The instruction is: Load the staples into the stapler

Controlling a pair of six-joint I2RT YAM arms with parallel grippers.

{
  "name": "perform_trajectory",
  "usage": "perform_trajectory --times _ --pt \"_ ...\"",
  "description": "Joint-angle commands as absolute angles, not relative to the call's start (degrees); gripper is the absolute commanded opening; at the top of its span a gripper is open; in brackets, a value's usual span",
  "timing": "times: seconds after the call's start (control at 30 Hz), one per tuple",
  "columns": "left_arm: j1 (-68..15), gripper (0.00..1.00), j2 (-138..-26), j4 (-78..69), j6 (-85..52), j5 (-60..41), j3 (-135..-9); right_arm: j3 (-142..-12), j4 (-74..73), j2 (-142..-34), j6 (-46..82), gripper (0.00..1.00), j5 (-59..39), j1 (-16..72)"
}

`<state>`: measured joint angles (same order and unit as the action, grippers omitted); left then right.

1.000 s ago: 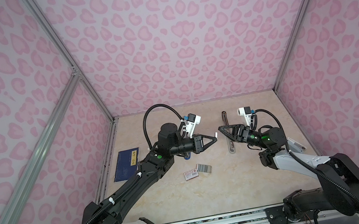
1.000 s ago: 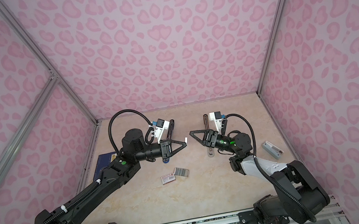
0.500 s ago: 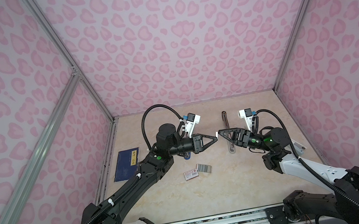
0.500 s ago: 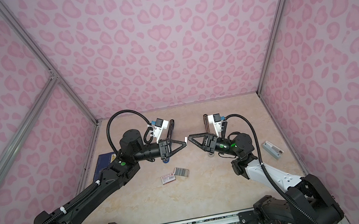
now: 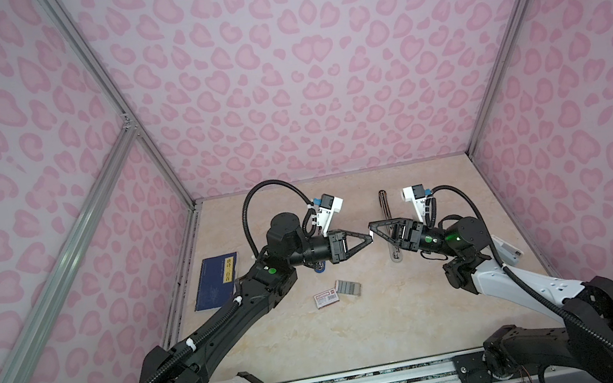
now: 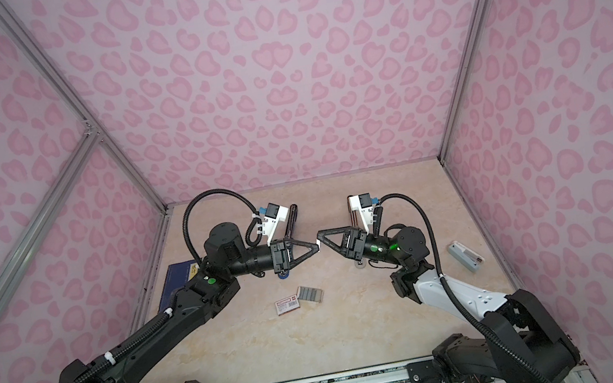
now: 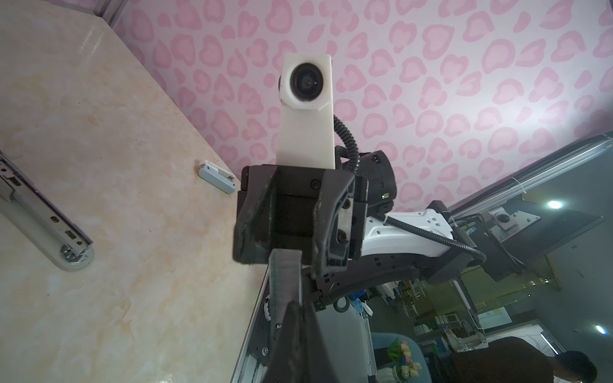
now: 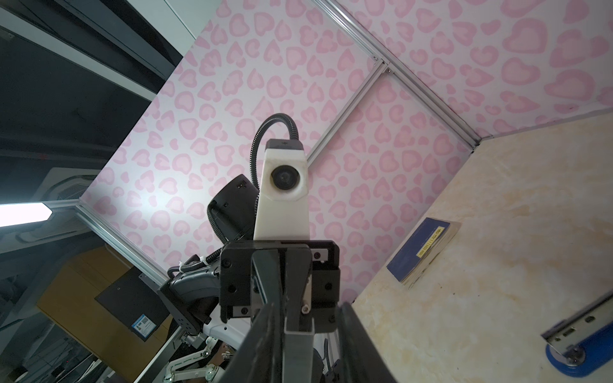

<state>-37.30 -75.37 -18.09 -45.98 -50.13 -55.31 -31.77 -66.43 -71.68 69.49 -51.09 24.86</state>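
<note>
Pink heart-blotch patterned walls, beige marbled bench, dark blue booklet with yellow label, white box with red label, grey staples

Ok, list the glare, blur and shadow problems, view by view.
Both top views: even light, faint shadows, all sharp. Left wrist view: left hand and its staple strip soft up close; a lamp flares in the dark background. Right wrist view: ceiling lamp blown out white; right hand blurred.

The staples lie just right of their box (booklet far left).
</note>
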Motion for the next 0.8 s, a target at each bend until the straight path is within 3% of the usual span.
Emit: perform_trajectory --times 0.0,0.77 --pt "-37.33 0.03 -75.41 -21.14 -45.90 -50.76 -55.02 -31.99 -69.74 -72.26 70.38 0.31 -52.46 25.03" --pt "-37.09 0.03 -75.21 -20.39 -45.47 -49.39 -54.67 -30.24 -77.34 -74.72 75.25 0.21 -53.70 25.22"
